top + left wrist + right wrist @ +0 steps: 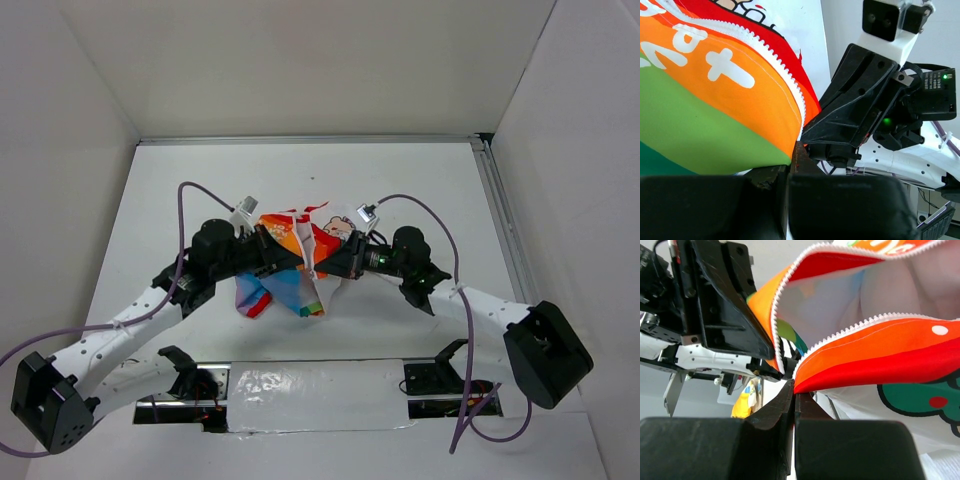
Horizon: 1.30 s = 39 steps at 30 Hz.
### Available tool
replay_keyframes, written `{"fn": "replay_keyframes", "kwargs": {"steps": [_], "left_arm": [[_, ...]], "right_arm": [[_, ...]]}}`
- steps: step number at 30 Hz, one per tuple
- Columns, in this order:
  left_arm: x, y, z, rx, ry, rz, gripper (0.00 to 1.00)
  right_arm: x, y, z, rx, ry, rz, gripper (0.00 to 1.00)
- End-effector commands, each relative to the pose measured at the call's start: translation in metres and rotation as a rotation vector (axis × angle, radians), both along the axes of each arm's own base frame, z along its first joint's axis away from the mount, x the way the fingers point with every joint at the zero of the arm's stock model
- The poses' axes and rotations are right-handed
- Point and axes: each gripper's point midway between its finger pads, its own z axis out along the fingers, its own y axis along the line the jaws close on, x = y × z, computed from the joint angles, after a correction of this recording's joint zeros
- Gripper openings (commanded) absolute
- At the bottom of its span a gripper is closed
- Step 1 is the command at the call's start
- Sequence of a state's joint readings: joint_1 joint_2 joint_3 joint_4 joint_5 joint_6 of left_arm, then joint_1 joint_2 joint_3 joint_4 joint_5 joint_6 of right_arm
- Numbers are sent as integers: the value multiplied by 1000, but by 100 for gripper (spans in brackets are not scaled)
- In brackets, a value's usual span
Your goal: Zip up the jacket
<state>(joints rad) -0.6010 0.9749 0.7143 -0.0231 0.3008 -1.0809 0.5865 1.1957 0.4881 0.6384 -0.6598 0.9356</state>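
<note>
The jacket, rainbow-striped with white and red parts, hangs bunched between both arms above the table's middle. My left gripper is shut on the bottom corner of one front panel; in the left wrist view the orange and green cloth runs down into the closed jaws. My right gripper is shut on the other panel's corner, where the red and orange hem meets its jaws. The white zipper teeth on the two sides stand apart and unjoined. The two grippers almost touch tip to tip.
White walls enclose the white table. A metal rail runs along the right side. A shiny strip lies at the near edge between the arm bases. Purple cables loop over both arms.
</note>
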Motion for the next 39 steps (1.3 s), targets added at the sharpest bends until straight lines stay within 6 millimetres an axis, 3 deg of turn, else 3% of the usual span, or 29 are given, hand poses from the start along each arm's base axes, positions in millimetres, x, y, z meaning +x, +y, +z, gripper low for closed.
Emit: {"fn": "replay_keyframes", "kwargs": {"steps": [1, 4, 15, 39], "left_arm": [[1, -1, 19, -45, -45, 7, 0], [-1, -1, 18, -46, -47, 1, 0], [-2, -3, 8, -38, -10, -12, 0], [-4, -5, 12, -46, -34, -37, 0]], "right_arm": [[-6, -2, 15, 24, -72, 14, 0], [-8, -4, 10, 31, -65, 10, 0], [-10, 3, 36, 98, -111, 39, 0], [-1, 10, 45, 116, -114, 60, 0]]}}
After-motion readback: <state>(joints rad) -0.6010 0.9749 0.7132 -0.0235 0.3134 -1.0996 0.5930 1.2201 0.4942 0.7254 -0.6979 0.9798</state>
